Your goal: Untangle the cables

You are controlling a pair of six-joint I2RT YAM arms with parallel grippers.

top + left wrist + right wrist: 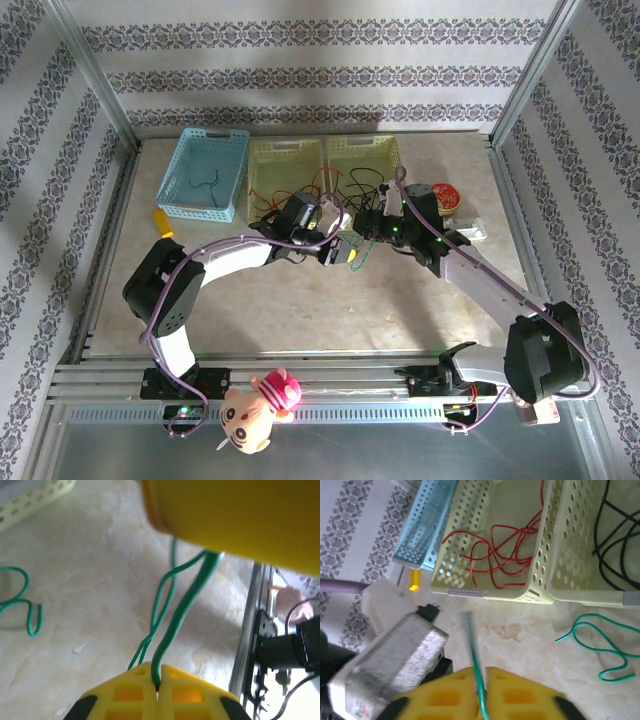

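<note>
- The two arms meet over the middle of the desk (300, 310), towards its far edge and just in front of the baskets.
- The left gripper (157, 669) has its yellow jaws pressed together, pinching the green cable (178, 620).
- From there the cable rises to the right gripper (481, 674). Its jaws sit close about the same strand, which runs up between them.
- A loose green loop (25, 582) lies flat on the desk close by. I cannot tell whether it belongs to the same cable.
- The red cables (502, 555) lie heaped in one cream basket (451, 555) at the far edge.
- The black cables (598, 545) lie in the second cream basket (570, 545), right beside the first.
- A blue basket (215, 133) stands nearer the far left corner.
</note>
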